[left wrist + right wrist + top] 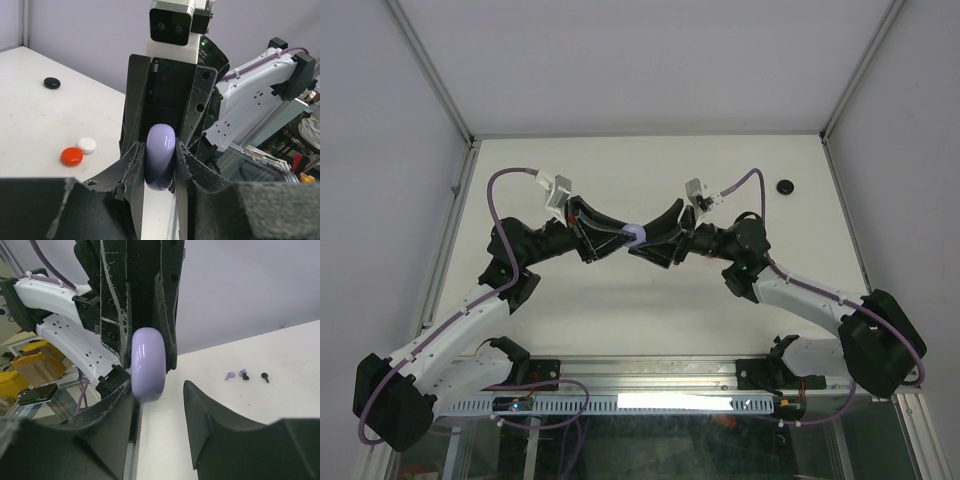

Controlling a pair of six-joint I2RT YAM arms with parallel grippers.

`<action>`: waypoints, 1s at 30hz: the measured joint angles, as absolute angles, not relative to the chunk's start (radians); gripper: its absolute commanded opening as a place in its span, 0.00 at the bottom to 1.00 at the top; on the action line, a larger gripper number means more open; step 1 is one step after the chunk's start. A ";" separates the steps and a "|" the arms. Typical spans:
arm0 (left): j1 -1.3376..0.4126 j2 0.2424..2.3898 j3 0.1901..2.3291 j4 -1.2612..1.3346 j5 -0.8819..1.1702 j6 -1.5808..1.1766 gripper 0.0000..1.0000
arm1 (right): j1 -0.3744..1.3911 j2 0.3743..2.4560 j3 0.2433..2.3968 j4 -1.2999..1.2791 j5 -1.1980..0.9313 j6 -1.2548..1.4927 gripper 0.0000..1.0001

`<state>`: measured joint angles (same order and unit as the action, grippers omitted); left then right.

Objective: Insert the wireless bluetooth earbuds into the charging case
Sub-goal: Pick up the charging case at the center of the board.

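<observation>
We judge the step in hand to be getting the closed charging case point(147, 365) ready to open, and the way to do it well is to let one arm hold it firm while the other finds the lid. The left gripper point(159, 160) pinches the lavender case on edge between its padded fingers, in the air above the middle of the table point(620, 170). The right gripper point(157, 390) faces it with its fingers point(210, 425) spread, one tip close against the case and the other clearly apart from it. We cannot make out a lid seam, so we would close the right fingers only once they sit square on the free half, and pull gently so the glossy shell does not slip. Both arms reach inward from the near edge, elbows bent outward, wrists almost nose to nose. The earbuds point(243, 374), as we read them, are three tiny stemmed pieces lying together on the bare table, well apart from the case. A black round piece point(51, 83) lies near the far right corner, and a red one point(71, 156) and a white one point(87, 145) lie just beside each other nearer the middle.
</observation>
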<state>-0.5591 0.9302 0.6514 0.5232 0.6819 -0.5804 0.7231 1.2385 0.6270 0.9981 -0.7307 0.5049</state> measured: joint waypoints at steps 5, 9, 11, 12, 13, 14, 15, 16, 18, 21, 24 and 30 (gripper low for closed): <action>-0.565 0.930 0.645 0.536 0.682 -0.580 0.00 | 0.726 1.260 0.627 1.053 -0.723 0.533 0.44; -0.571 0.931 0.638 0.543 0.681 -0.579 0.00 | 0.727 1.266 0.627 1.074 -0.724 0.551 0.43; -0.577 0.931 0.636 0.545 0.679 -0.575 0.00 | 0.727 1.267 0.627 1.085 -0.725 0.559 0.42; -0.577 0.931 0.635 0.548 0.678 -0.573 0.00 | 0.727 1.267 0.627 1.091 -0.727 0.562 0.41; -0.580 0.931 0.633 0.548 0.678 -0.570 0.00 | 0.728 1.269 0.627 1.097 -0.727 0.566 0.39; -0.583 0.931 0.630 0.550 0.674 -0.569 0.00 | 0.728 1.270 0.627 1.100 -0.729 0.568 0.35; -0.583 0.931 0.630 0.550 0.671 -0.567 0.00 | 0.728 1.271 0.627 1.103 -0.731 0.571 0.30; -0.584 0.931 0.630 0.553 0.670 -0.566 0.00 | 0.728 1.273 0.627 1.105 -0.731 0.574 0.26; -0.584 0.931 0.629 0.559 0.663 -0.556 0.00 | 0.728 1.275 0.627 1.111 -0.731 0.583 0.16; -0.585 0.925 0.627 0.567 0.661 -0.543 0.10 | 0.728 1.277 0.627 1.122 -0.736 0.587 0.04; -0.590 0.910 0.625 0.548 0.655 -0.522 0.22 | 0.728 1.278 0.627 1.125 -0.747 0.576 0.00; -0.598 0.868 0.628 0.448 0.648 -0.455 0.62 | 0.732 1.278 0.627 1.095 -0.773 0.516 0.00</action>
